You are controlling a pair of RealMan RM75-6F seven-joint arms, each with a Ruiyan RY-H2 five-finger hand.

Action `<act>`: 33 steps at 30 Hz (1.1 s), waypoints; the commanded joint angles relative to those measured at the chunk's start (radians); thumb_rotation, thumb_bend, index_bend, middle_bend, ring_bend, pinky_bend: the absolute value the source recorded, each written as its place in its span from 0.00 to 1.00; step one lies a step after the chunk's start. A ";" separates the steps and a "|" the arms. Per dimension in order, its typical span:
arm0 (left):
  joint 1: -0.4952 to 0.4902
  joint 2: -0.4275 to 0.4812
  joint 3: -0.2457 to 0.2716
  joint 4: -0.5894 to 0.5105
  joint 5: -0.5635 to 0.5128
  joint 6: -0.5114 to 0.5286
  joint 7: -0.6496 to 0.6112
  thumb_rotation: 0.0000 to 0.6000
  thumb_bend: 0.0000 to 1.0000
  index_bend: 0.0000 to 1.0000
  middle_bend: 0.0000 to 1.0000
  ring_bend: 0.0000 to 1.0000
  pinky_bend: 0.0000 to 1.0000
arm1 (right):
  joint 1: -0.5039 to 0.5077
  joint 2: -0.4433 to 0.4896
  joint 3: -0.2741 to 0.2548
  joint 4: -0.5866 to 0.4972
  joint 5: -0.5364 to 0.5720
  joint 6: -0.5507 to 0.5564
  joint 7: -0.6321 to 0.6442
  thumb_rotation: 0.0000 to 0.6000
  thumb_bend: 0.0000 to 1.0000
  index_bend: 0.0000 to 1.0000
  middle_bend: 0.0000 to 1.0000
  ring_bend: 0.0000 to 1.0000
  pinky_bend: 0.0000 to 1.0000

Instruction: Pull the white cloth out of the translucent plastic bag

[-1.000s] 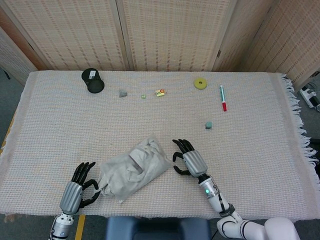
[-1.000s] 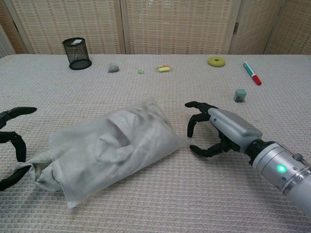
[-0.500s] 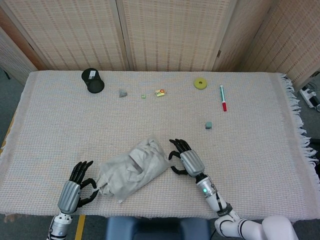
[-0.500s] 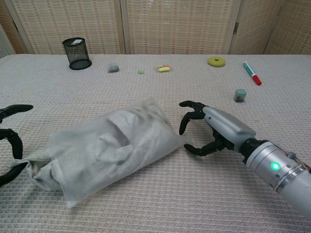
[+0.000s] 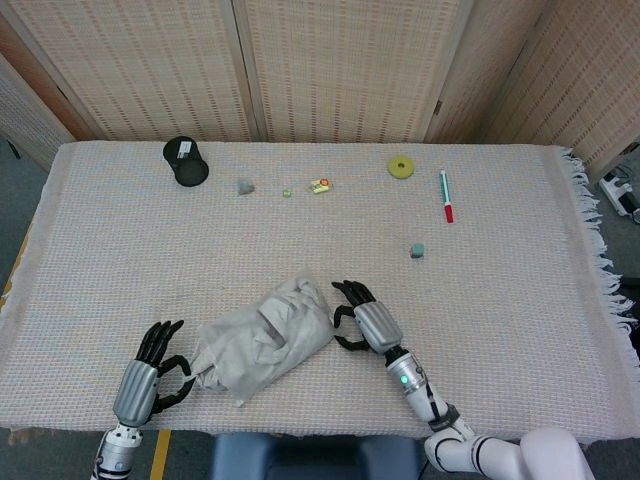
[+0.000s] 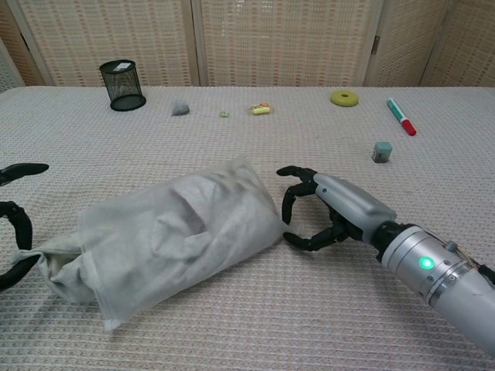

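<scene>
Since the earlier frames, the right robot hand (image 6: 321, 216) has been brought leftward until its curled fingertips lie at the closed end of the bag, and the left robot hand (image 5: 150, 368) has barely moved.

A woven beige-covered tabletop (image 5: 520, 300) carries everything. On its near part lies the translucent plastic bag (image 6: 166, 232), crumpled and resting on its side, with the white cloth (image 6: 186, 202) seen bunched inside it. The bag's gathered mouth points towards the left robot hand, whose thumb and index finger pinch the cloth at that end; whether any film is actually pinched cannot be told. The right robot hand has the bag's corner between its thumb and index finger.

Both bag and cloth are judged light, soft and shapeless; the film is likely slippery and would slide rather than resist. A hold on the closed end with the right, and on the cloth at the mouth with the left, seems called for.

Far back stand a black mesh pen cup (image 5: 186, 161), a red-and-green marker (image 5: 446, 196) and a yellow-green ring (image 5: 401, 167).
</scene>
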 commanded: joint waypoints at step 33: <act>-0.007 0.178 -0.146 0.039 -0.122 0.039 -0.018 1.00 0.49 0.77 0.13 0.00 0.00 | -0.023 0.180 0.060 -0.074 0.096 0.002 -0.086 1.00 0.81 0.65 0.11 0.00 0.00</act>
